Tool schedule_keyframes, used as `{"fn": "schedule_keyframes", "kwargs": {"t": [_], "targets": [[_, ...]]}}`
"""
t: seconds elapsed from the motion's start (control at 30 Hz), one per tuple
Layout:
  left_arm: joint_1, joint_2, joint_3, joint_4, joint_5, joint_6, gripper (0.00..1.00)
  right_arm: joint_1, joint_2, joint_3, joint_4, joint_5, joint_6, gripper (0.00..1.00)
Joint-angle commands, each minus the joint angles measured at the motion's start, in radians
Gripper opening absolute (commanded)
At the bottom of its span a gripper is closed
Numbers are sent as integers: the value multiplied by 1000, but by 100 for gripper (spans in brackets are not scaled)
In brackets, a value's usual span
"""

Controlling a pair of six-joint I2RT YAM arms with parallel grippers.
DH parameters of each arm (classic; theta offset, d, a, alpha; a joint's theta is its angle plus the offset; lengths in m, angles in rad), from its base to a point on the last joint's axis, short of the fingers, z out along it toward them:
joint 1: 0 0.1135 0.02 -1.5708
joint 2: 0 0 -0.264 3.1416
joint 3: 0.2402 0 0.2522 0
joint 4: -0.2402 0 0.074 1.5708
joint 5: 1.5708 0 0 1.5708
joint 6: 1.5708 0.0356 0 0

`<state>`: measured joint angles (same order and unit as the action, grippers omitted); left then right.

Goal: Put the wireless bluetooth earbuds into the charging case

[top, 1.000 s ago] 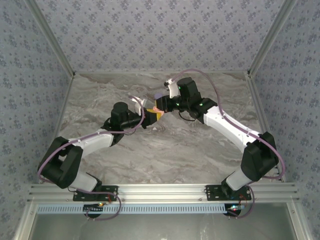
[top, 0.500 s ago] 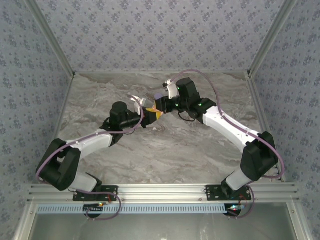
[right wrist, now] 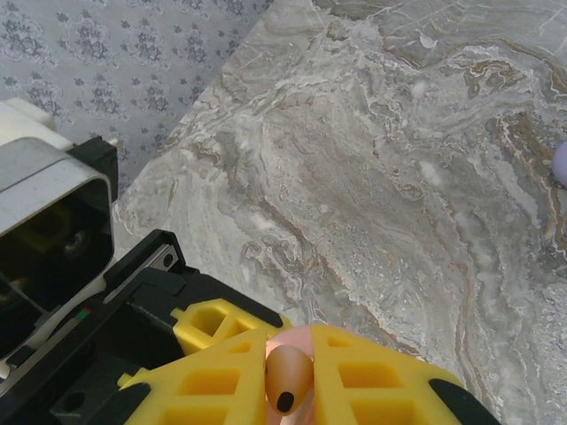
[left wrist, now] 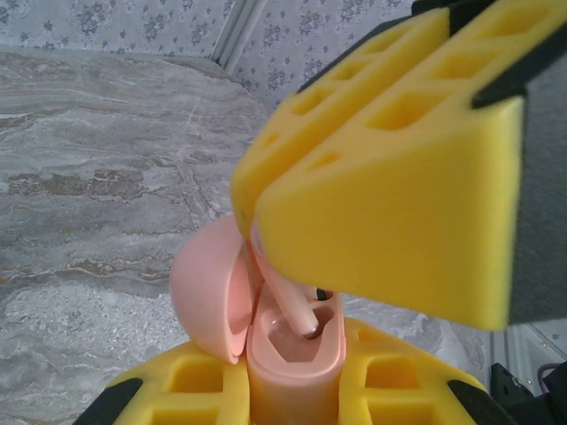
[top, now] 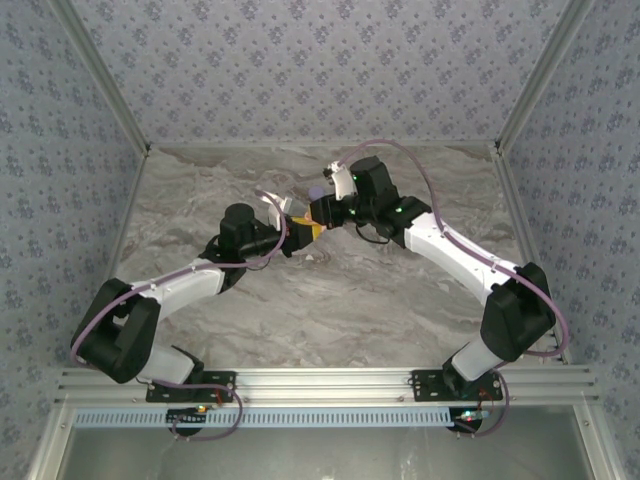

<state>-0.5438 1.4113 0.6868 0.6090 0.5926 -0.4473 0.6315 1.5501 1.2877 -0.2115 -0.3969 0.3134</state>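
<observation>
— Where's the earbud?

— Pinched in the right gripper, which is clenched on it between its yellow pads. It's pinkish, and its lower tip sits inside the open well of the charging case.

— And the case?

— The left gripper grasps it upright by its sides. Its lid is swung open to the left in the left wrist view. Both look lifted off the worktop, over its middle and nearer the far edge.

— How does the bud lie?

— Its long axis is steep and leans a little, so the well is directly under the claw. I'd judge the next move to be a short push along that axis, then a release.

— Anything in the way?

— The lid stands just beside the right pads, so they could nudge it. I can't tell whether the bud is square with its socket. A lilac piece lies on the worktop beyond the grippers, toward the far edge.
</observation>
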Motion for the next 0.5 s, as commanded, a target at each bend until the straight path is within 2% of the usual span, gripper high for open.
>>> {"fn": "schedule_keyframes", "kwargs": {"t": [0.0, 0.47], "targets": [[-3, -38, 36, 14, -15, -1, 9, 12, 4, 35, -46, 7, -39, 18], [-3, -48, 43, -23, -57, 28, 8, 22, -11, 42, -86, 38, -63, 18]]}}
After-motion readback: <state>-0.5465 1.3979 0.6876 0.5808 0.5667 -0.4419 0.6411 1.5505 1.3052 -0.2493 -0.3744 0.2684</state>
